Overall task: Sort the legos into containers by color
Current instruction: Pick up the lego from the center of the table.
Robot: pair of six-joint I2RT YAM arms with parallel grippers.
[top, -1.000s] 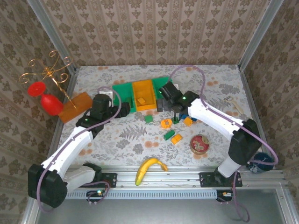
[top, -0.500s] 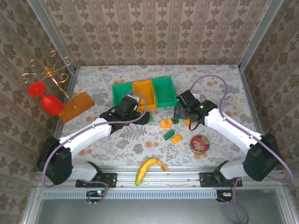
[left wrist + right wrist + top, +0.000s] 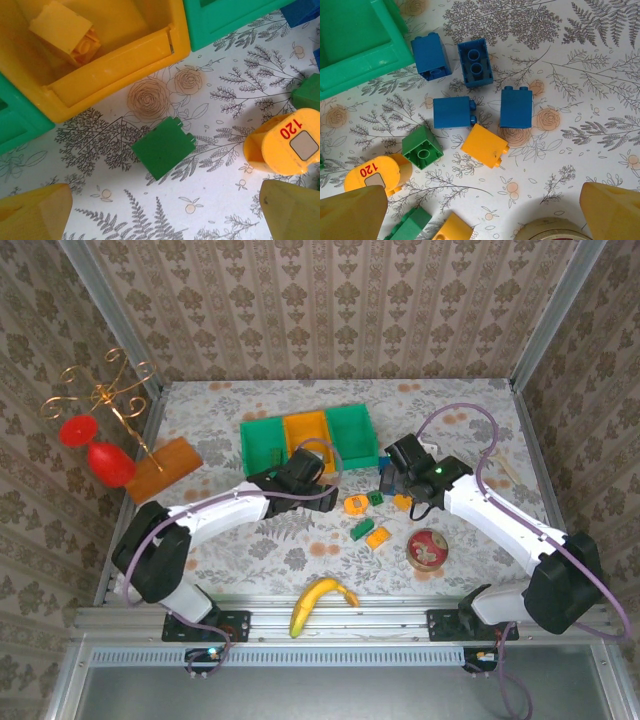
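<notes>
Left hand [image 3: 161, 212] over floral table [image 3: 220, 105]

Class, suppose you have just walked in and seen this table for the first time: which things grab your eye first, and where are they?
The bright row of containers, green, orange, green, at the middle back of the floral table pulls the eye first. In front of its right end lie the loose legos, blue, green and orange-yellow. A yellow banana lies alone at the near edge.
</notes>
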